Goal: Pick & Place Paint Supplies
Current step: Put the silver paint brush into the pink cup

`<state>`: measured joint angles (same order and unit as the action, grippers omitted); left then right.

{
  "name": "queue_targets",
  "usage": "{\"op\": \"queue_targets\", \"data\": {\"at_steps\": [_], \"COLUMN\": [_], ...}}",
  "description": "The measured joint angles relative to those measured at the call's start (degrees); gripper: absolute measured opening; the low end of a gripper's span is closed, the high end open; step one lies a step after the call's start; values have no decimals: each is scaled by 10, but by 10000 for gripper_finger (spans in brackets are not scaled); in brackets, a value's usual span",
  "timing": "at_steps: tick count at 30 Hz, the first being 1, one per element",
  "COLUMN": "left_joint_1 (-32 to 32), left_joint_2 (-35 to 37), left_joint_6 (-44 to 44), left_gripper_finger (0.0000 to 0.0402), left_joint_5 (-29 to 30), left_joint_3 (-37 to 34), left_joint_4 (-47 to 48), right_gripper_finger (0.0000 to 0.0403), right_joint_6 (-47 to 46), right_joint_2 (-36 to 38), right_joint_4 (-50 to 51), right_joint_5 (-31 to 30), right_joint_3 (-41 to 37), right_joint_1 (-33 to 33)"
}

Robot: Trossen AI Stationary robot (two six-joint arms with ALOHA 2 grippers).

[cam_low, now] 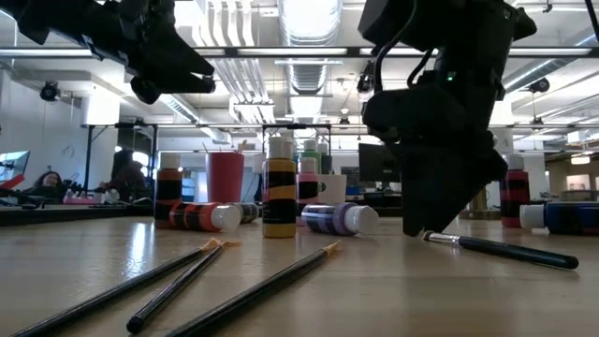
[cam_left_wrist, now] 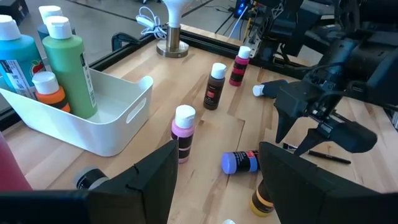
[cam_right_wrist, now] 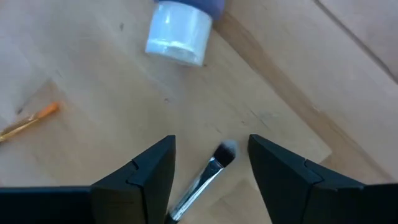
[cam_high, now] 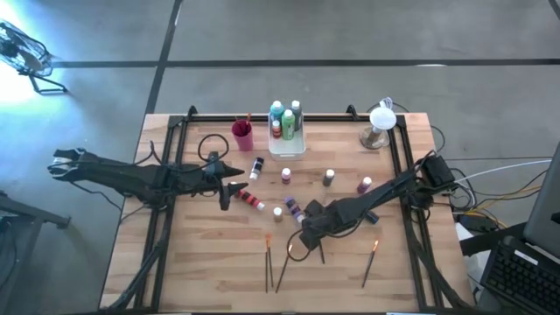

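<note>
My right gripper [cam_high: 304,234] is low over the table's near middle, open. Its fingers stand on either side of the bristle end of a dark-handled paintbrush [cam_right_wrist: 208,171] that lies flat on the wood [cam_low: 505,250]. A purple bottle [cam_right_wrist: 180,31] lies on its side just beyond. My left gripper [cam_high: 234,190] hovers open above the table left of centre, over a lying red bottle [cam_high: 252,201]. Four orange-tipped brushes [cam_high: 268,262] lie near the near edge. Pink [cam_left_wrist: 183,132], brown [cam_left_wrist: 215,86] and magenta [cam_left_wrist: 239,65] bottles stand upright on their bases.
A white tray [cam_high: 287,147] holding teal, green and red bottles and a magenta cup [cam_high: 242,136] stand at the far edge. A white lamp-like object [cam_high: 379,127] is at the far right corner. Black frame rails [cam_high: 166,175] run along the table's sides.
</note>
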<state>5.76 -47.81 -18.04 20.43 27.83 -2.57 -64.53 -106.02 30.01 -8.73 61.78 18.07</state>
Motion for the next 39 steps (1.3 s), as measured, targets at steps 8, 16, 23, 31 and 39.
{"op": "queue_targets", "data": {"at_steps": [8,16,23,31,39], "left_joint_1": [0,0,0,0,0], "left_joint_2": [0,0,0,0,0], "left_joint_6": [0,-1,-2,-2,-2], "left_gripper_finger": [227,227,227,227,227], "left_joint_5": [0,0,0,0,0], "left_joint_3": [0,0,0,0,0], "left_joint_4": [0,0,0,0,0], "right_gripper_finger": [185,161,123,57,9], "right_joint_6": [-1,-2,-4,-2,13], "right_joint_2": [-3,-5,-5,-5,5], "right_joint_4": [7,14,24,33,68], "right_joint_5": [8,8,10,10,17], "right_joint_3": [1,1,1,0,2], "right_joint_1": [6,8,8,8,8]}}
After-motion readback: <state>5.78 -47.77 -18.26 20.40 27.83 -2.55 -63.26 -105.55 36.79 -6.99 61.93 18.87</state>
